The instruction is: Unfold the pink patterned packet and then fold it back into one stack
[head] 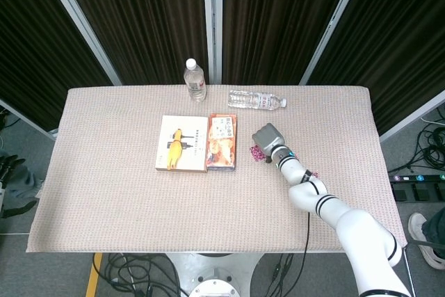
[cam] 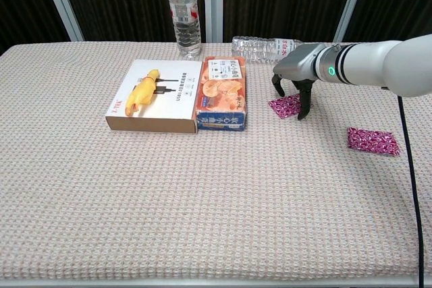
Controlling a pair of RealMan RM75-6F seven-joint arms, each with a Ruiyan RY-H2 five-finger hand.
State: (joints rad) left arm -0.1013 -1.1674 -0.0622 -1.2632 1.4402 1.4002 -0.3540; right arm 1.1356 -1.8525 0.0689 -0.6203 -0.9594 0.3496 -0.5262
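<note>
With one small pink patterned flat packet (cam: 285,106) under its spread, empty fingers (cam: 303,102), the right hand (cam: 294,79) seems about to grasp it, needing a pinch next.

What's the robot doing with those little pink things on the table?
The robot's right hand is reaching down over one pink patterned packet, its fingers pointing down around it, right beside the orange box. It isn't gripping it. A second pink piece lies apart, nearer the table's right edge, so the pieces aren't in one stack yet. The left hand is off the table, to the left.
</note>
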